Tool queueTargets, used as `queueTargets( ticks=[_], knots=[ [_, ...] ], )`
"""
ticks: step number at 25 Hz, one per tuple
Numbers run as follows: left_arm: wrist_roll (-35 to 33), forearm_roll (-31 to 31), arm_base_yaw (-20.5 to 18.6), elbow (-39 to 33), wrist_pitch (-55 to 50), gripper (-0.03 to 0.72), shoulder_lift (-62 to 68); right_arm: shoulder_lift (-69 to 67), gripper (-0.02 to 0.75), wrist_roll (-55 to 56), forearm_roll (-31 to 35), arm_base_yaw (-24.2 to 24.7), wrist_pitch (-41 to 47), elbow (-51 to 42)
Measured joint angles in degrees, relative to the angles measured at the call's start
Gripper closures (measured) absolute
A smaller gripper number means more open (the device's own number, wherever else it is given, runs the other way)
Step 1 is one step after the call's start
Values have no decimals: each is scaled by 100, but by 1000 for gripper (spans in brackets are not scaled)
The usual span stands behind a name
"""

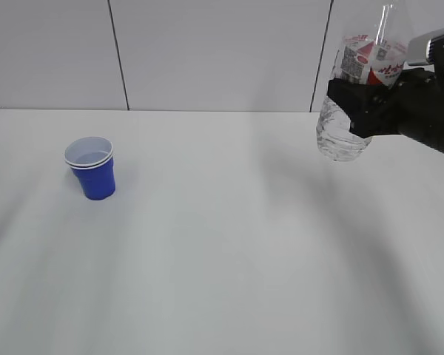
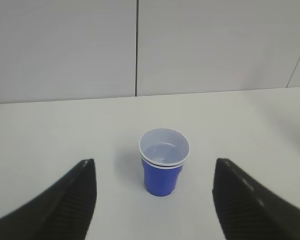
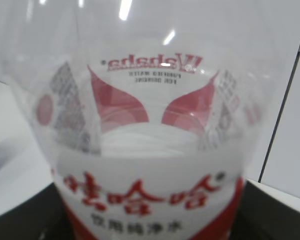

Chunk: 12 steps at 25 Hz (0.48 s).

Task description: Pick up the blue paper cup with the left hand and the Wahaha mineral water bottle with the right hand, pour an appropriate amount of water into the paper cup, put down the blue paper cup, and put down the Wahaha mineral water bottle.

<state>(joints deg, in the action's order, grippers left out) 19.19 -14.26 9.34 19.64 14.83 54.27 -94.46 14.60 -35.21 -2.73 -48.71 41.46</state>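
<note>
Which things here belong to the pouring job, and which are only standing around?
Job:
- blue paper cup, standing alone on the table
- Wahaha mineral water bottle, lifted off the table
- right hand, gripping the bottle
- left hand, open before the cup

Not part of it:
- white table
- panelled wall

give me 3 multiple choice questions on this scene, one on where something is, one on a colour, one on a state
1. Where is the blue paper cup?
A. on the table's left side
B. in the left claw
C. under the bottle

2. What colour is the cup's inside?
A. red
B. white
C. black

3. What state is the Wahaha mineral water bottle in?
A. lying on the table
B. standing beside the cup
C. held in the air by the right claw

Answers: A, it stands alone, left. B, a white interior shows. C, the claw grips it above the table.
</note>
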Motion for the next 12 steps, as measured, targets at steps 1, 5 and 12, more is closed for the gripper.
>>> queueTargets(
  ticks=[1,5,12],
  knots=[
    [3,0,15,1,-246,138,-283,0,307,0,0,0,0,0],
    [13,0,15,18,-1315,138,-1277,0,307,0,11,0,0,0],
    [13,-158,15,575,-3932,162,-2647,0,307,0,11,0,-3,0]
  ],
)
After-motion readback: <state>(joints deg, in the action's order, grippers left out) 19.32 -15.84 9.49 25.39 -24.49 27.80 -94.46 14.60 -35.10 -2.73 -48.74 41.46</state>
